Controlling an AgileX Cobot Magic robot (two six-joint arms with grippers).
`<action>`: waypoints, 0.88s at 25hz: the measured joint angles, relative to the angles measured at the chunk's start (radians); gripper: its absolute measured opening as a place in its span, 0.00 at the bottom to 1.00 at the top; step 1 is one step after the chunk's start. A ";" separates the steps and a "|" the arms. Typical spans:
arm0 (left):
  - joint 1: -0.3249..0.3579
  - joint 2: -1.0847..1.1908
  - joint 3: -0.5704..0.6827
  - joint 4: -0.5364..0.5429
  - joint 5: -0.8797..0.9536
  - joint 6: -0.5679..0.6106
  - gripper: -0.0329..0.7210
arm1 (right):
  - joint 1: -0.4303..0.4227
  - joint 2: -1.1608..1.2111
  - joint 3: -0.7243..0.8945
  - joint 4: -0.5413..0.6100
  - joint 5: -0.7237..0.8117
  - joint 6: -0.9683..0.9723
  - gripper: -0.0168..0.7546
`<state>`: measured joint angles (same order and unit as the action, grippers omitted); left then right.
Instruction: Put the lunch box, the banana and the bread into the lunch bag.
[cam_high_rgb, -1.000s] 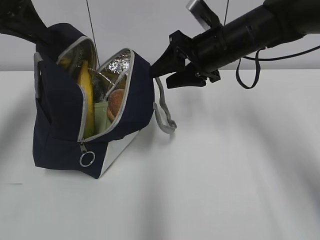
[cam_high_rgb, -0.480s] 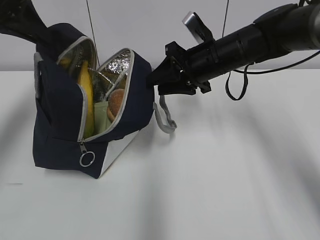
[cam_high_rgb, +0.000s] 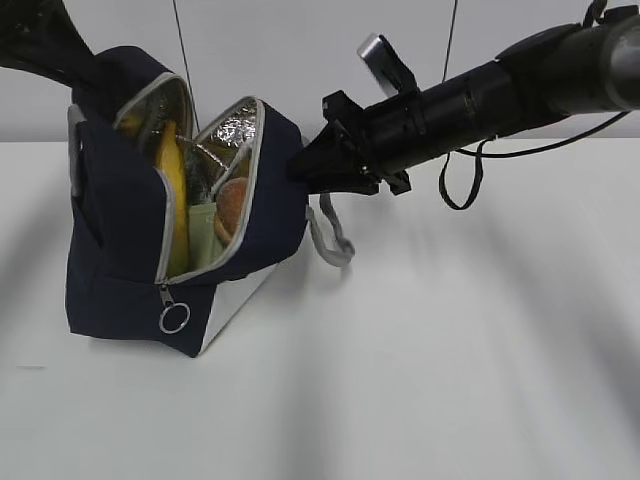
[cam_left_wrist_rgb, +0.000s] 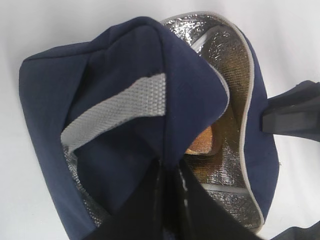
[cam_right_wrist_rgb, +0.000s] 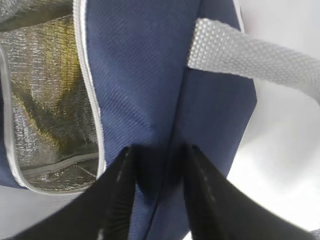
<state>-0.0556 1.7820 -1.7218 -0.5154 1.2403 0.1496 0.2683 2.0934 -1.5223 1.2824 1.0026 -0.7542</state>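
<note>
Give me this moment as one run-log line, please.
lunch bag: open | banana, bread, lunch box: inside | left tool: pinching bag | right tool: at bag's side
</note>
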 joint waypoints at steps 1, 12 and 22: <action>0.000 0.000 0.000 0.000 0.000 0.000 0.02 | 0.004 0.002 0.000 0.000 0.000 -0.002 0.38; 0.000 0.000 0.000 0.002 0.000 0.000 0.02 | 0.008 0.016 -0.025 0.031 0.015 -0.032 0.07; -0.017 0.000 0.000 -0.077 0.006 0.011 0.02 | 0.010 -0.009 -0.271 -0.307 0.156 0.254 0.06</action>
<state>-0.0730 1.7820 -1.7218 -0.5924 1.2464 0.1604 0.2780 2.0847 -1.7937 0.9752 1.1586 -0.5004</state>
